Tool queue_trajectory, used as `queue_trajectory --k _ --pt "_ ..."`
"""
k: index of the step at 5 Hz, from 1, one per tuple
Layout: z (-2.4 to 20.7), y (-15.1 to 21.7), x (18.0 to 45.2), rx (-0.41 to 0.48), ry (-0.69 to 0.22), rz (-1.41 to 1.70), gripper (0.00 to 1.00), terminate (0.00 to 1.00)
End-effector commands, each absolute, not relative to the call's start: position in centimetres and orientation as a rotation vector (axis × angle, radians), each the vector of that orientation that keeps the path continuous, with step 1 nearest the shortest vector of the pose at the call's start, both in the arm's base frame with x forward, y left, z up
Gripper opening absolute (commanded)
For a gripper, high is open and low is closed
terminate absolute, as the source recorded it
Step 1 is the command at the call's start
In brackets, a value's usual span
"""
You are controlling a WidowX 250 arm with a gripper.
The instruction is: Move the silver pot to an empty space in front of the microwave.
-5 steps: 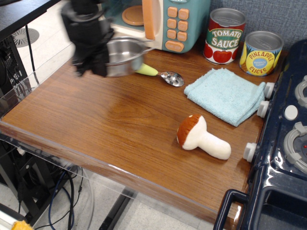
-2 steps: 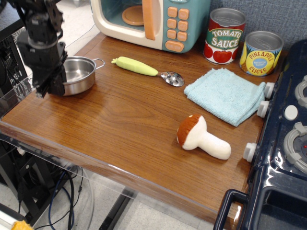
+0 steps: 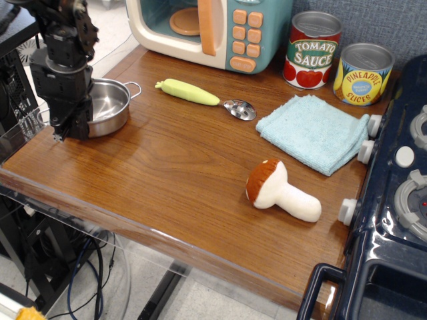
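Silver pot (image 3: 108, 107) set at frame's left, below microwave (image 3: 210, 30). Gripper (image 3: 67, 123) over near rim; finger state undeterminable. Risk judged: pot dragged off edge if withdrawn unreleased.

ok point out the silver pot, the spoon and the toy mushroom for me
silver pot (image 3: 111, 103), camera view, on the shiny inner bottom
spoon (image 3: 190, 92), camera view, on the green handle
toy mushroom (image 3: 260, 180), camera view, on the brown cap
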State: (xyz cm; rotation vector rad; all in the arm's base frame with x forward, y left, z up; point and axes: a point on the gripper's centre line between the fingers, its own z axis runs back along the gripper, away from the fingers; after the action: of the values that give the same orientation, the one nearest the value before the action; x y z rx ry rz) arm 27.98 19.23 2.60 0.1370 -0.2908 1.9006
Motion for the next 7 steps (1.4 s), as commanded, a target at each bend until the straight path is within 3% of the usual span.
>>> queue_trajectory --k 1,3,4,7 --pt "4.3 18.5 28.0 0.105 -0.353 1.858 1.00 0.00" --pt "7.0 17.6 28.2 0.072 -0.403 1.819 1.00 0.00" --pt "9.9 16.9 28.0 -0.020 -0.434 1.794 1.00 0.00" --pt "9.9 16.9 28.0 -0.020 -0.434 1.794 1.00 0.00"
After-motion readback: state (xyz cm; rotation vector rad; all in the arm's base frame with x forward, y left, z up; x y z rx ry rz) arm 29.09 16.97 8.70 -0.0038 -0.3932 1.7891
